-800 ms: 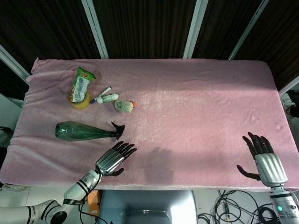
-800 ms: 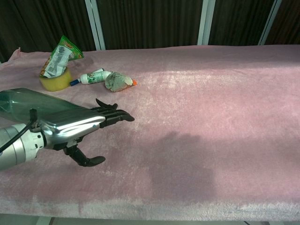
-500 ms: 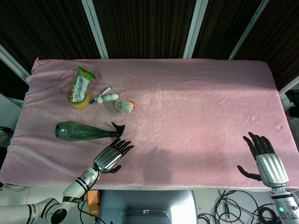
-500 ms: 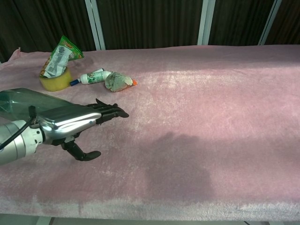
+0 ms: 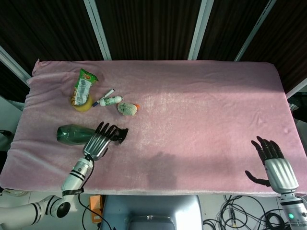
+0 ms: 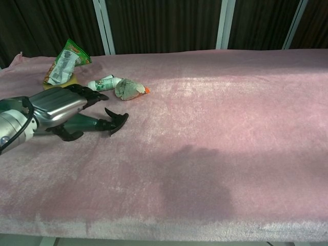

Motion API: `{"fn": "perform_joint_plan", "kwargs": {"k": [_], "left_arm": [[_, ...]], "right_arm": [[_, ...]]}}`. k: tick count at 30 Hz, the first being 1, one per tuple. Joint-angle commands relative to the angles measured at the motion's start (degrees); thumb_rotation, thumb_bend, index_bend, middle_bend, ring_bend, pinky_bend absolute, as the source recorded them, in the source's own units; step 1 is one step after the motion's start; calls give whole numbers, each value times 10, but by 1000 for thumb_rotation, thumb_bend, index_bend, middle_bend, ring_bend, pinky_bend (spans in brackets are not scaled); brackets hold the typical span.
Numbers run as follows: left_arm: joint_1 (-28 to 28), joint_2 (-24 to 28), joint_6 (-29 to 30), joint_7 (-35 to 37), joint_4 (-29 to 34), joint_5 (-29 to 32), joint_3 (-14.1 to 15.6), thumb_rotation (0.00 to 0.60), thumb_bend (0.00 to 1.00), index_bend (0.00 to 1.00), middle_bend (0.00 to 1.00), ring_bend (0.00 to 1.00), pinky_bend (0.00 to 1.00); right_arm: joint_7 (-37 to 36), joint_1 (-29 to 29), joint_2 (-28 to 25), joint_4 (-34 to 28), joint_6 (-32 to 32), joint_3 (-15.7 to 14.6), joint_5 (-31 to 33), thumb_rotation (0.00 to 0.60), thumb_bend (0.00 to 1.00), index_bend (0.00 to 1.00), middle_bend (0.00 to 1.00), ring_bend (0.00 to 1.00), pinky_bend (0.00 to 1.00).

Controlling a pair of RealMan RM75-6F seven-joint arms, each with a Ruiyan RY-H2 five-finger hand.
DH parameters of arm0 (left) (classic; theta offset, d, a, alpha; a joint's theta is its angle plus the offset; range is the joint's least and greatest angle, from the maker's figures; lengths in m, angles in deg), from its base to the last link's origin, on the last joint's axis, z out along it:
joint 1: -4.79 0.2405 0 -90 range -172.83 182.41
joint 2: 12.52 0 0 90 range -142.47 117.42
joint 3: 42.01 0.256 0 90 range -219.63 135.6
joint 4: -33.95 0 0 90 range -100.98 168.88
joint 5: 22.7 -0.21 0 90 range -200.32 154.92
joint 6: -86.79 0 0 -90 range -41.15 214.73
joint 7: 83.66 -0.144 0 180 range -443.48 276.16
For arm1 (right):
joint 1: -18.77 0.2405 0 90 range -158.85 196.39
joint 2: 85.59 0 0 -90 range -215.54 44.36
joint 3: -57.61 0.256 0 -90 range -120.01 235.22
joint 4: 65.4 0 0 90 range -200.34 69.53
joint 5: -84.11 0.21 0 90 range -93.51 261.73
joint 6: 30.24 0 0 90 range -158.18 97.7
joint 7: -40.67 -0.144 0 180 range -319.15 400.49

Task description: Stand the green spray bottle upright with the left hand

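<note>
Upper left of the head view, on a pink cloth (image 5: 201,105): green snack packet (image 5: 82,88) propped on a yellow roll of tape (image 5: 84,105). Just right of these, a small white tube (image 5: 110,100) lying flat, then a crumpled wrapper (image 5: 127,109) with an orange tip.

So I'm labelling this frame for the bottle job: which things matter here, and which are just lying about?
Job:
green spray bottle, lying on its side
left hand, over the bottle's neck

Lying about:
snack packet
yellow tape roll
small tube
crumpled wrapper
right hand, idle
</note>
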Motion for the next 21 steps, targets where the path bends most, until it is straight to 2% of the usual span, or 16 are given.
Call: {"fn": "perform_joint_plan", "kwargs": {"k": [1, 7, 12, 17, 21], "left_arm": [[-2, -31, 12, -31, -45, 22, -4, 600, 366, 41, 87, 0, 0], [-8, -55, 8, -50, -77, 44, -12, 600, 364, 98, 95, 0, 0], [-11, -72, 17, -107, -105, 73, -16, 600, 364, 200, 98, 0, 0], [3, -74, 43, -148, -75, 87, -3, 600, 365, 254, 99, 0, 0], [0, -79, 42, -161, -79, 93, -4, 600, 364, 312, 115, 0, 0]], "right_arm": [[-3, 0, -1, -1, 0, 0, -1, 600, 367, 0, 0, 0, 0], [-6, 1, -3, -2, 3, 0, 0, 600, 367, 0, 0, 0, 0], [-12, 1, -7, -2, 1, -1, -2, 600, 368, 0, 0, 0, 0], [-16, 0, -8, -2, -1, 0, -1, 600, 368, 0, 0, 0, 0], [-17, -1, -9, -3, -1, -2, -4, 600, 368, 0, 0, 0, 0]]}}
